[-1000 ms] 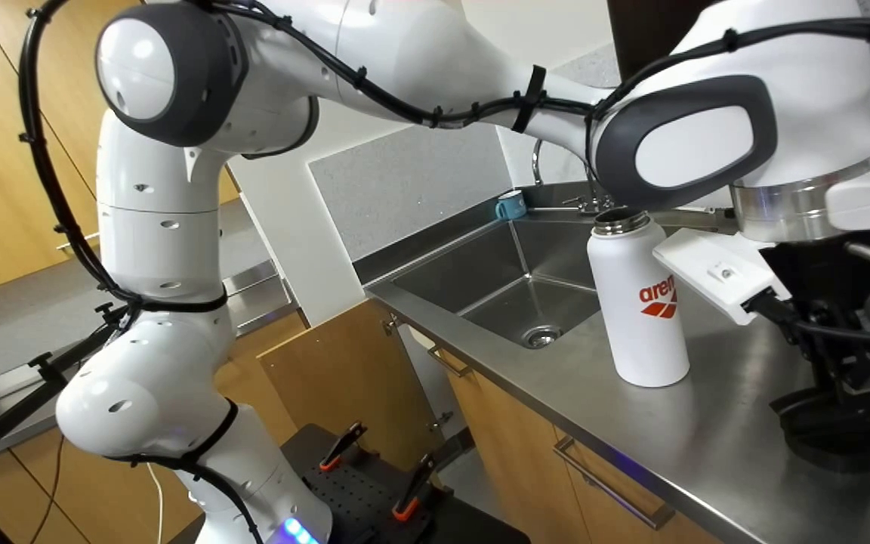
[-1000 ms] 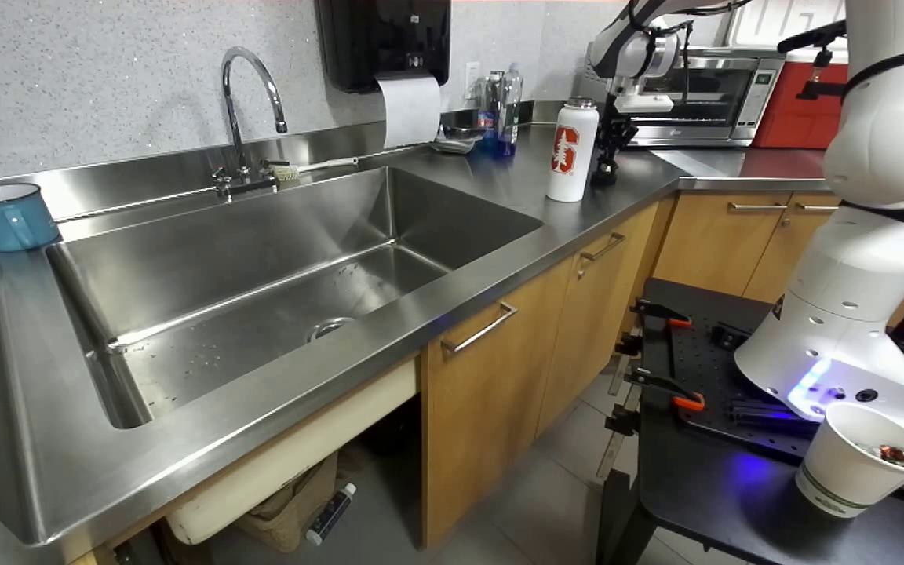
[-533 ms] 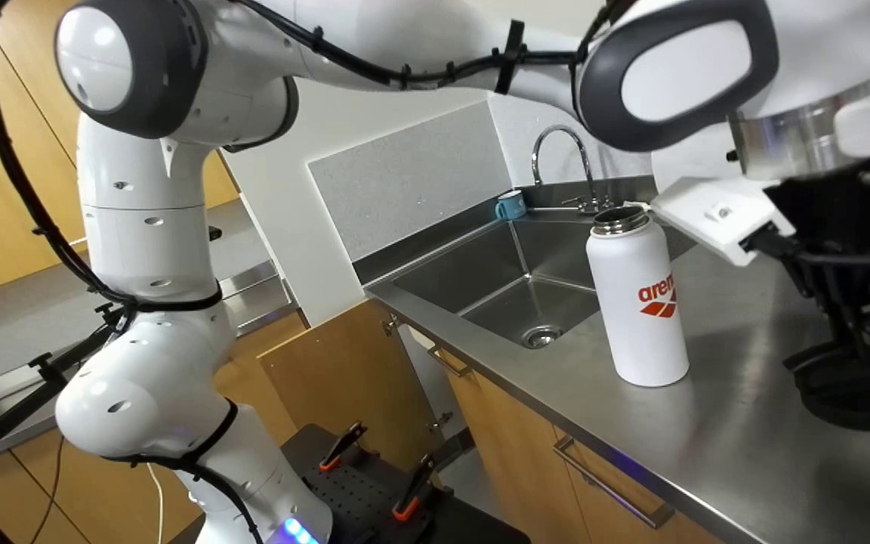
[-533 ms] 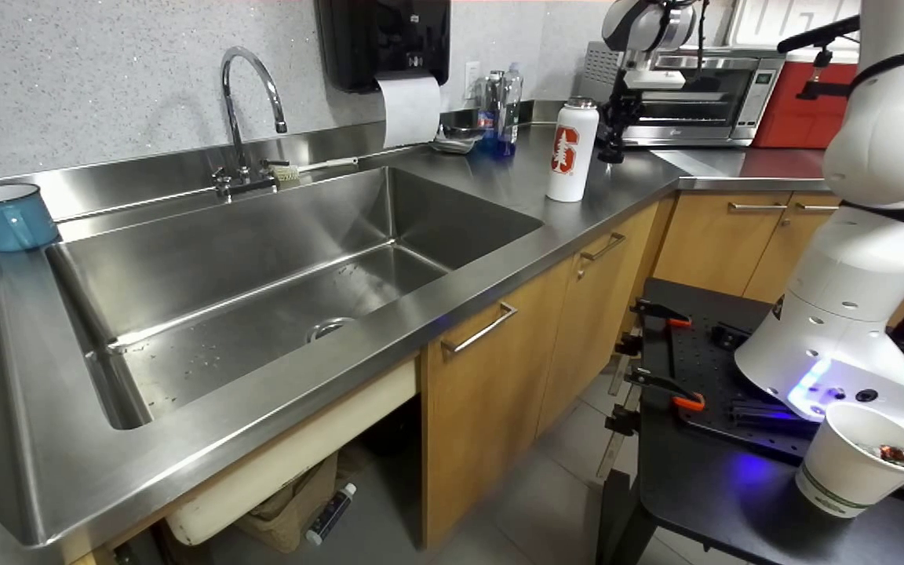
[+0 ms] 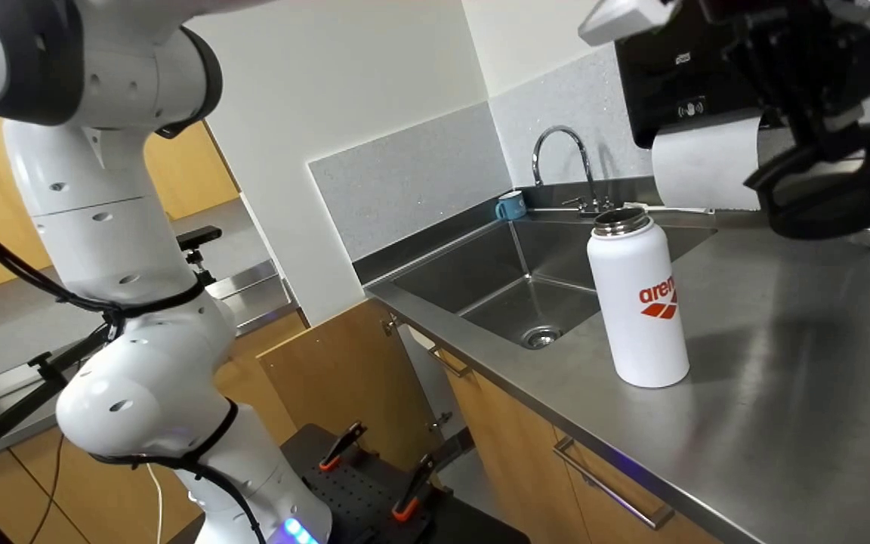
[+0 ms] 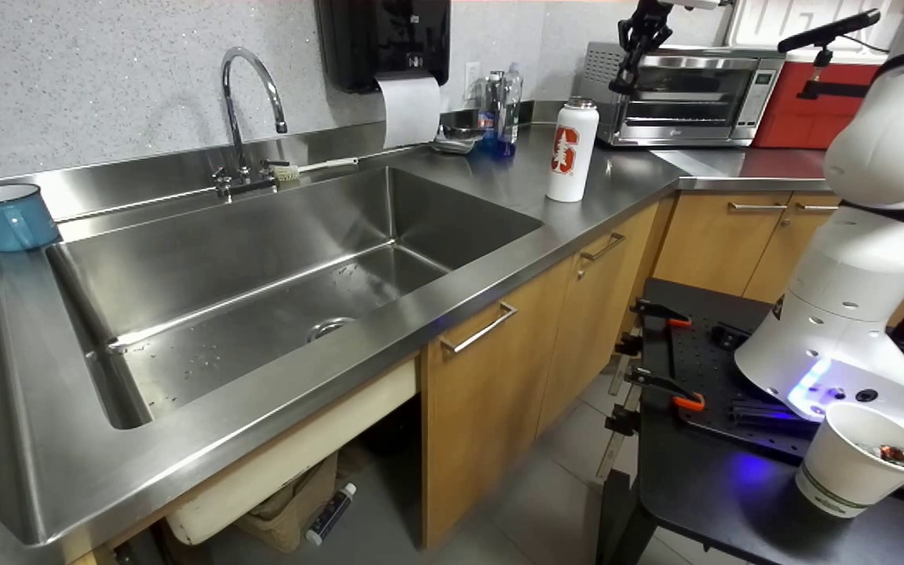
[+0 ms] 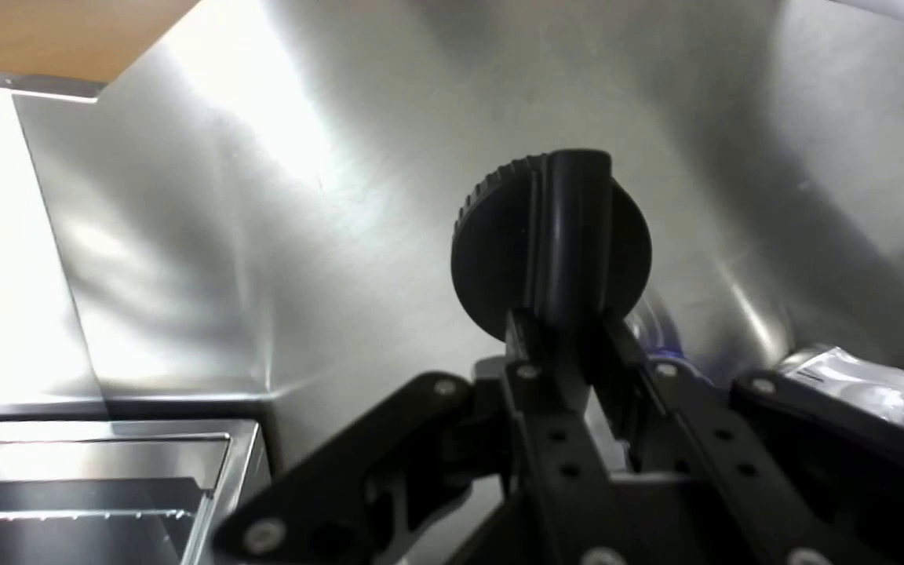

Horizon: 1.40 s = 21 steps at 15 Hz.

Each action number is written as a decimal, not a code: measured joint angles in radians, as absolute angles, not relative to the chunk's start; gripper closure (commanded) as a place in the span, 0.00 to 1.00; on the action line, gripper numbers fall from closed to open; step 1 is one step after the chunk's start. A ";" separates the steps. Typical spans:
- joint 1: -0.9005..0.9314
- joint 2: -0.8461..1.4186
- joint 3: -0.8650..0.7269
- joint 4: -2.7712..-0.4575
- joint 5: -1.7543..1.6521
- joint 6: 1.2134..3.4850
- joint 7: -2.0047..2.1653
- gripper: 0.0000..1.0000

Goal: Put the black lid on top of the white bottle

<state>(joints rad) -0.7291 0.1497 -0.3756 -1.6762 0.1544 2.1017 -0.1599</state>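
The Robotiq gripper [image 7: 572, 339] has its jaws drawn nearly together on the loop handle of the black lid [image 7: 551, 245], and the handle fills the narrow gap between them. In the wrist view the lid's ridged round cap shows just past the fingertips. The lid hangs in the air over the stainless-steel countertop [image 5: 752, 423], well apart from the white bottle [image 5: 639, 310], and in an exterior view it sits to the bottle's right.

The bottle stands upright on the countertop near the sink [image 6: 264, 243], its mouth open and its steel screw neck bare. A red S emblem [image 6: 565, 150] with a white tree marks its side in an exterior view.

A curved faucet [image 6: 235, 129] rises behind the sink, a brush [image 6: 287, 172] lies just beside it, and a blue mug [image 6: 11, 220] stands at the sink's end. A black paper towel dispenser [image 6: 381, 39] hangs on the wall, a white sheet out of its underside. In an exterior view the gripper partly overlaps a toaster oven [image 6: 695, 102].
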 measured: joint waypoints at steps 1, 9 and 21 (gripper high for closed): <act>-0.718 0.125 -0.375 -1.674 0.148 2.086 -0.161 0.95; -0.597 -0.011 -0.376 -1.671 0.071 1.925 -0.175 0.95; -0.422 0.019 -0.374 -1.723 0.038 1.846 -0.191 0.95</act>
<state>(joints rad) -0.4216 0.0188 -0.3744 -1.7231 0.0383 1.8457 -0.1914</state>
